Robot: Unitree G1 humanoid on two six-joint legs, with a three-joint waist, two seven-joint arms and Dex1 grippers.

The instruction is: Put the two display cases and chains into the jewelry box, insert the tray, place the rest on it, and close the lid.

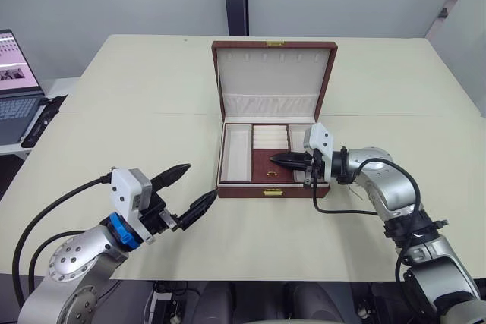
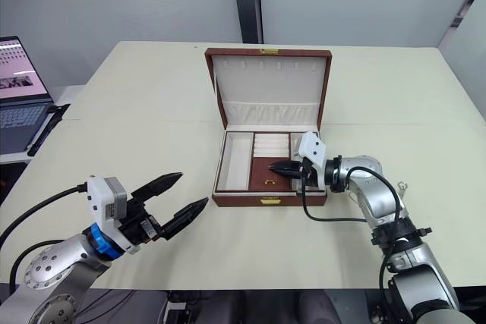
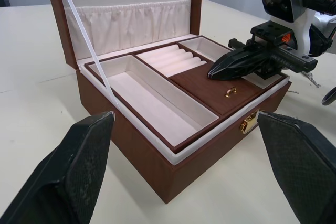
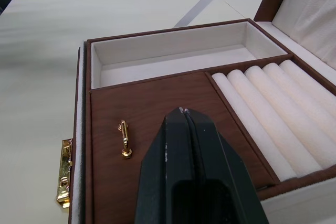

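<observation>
Jewelry box (image 1: 262,189) sits mid-counter (image 1: 152,96), lid (image 1: 273,73) standing upright and open. Tray (image 3: 157,85) is seated inside the box — cream side compartments bare, ribbed ring cushion (image 4: 273,108) at the back. Right gripper (image 1: 288,161) hovers over the tray's brown centre flap (image 4: 157,114), fingers pressed together, near the gold pull (image 4: 124,139). Left gripper (image 1: 186,191) is off the box's left front — fingers spread wide, holding nothing.

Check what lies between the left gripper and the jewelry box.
Bare tabletop separates the left gripper from the jewelry box, seen in the left eye view.
</observation>
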